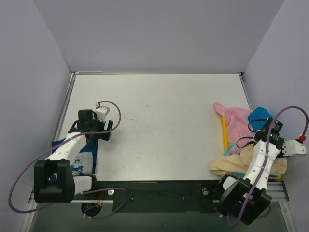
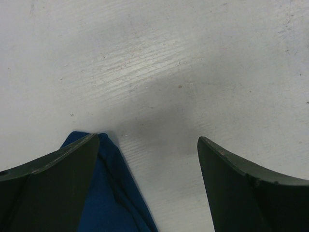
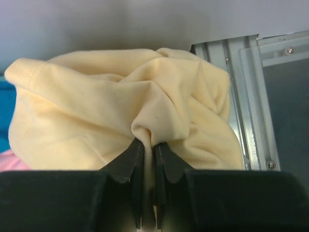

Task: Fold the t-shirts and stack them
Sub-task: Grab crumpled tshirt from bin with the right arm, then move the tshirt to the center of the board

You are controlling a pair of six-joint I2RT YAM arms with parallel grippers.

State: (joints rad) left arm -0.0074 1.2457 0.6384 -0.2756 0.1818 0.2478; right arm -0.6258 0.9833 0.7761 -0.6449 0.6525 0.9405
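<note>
At the table's right edge lies a heap of t-shirts: a pink one point(image 1: 235, 121), a bright blue one point(image 1: 260, 115), a strip of teal point(image 1: 232, 145) and a crumpled tan one point(image 1: 236, 165) at the front. My right gripper point(image 3: 148, 143) is shut on a raised fold of the tan t-shirt point(image 3: 111, 106), with cloth pinched between the two fingertips. A navy t-shirt with white print point(image 1: 81, 162) lies folded at the left edge, partly under the left arm. My left gripper point(image 2: 147, 138) hangs open just above the table. Its left finger is over the navy shirt's corner point(image 2: 108, 193), and nothing is between the jaws.
A yellow strip point(image 1: 224, 133) lies along the left side of the pink shirt. An aluminium rail point(image 3: 246, 96) runs along the table edge beside the tan shirt. Grey walls close in the table on three sides. The white tabletop point(image 1: 164, 125) spreads between the arms.
</note>
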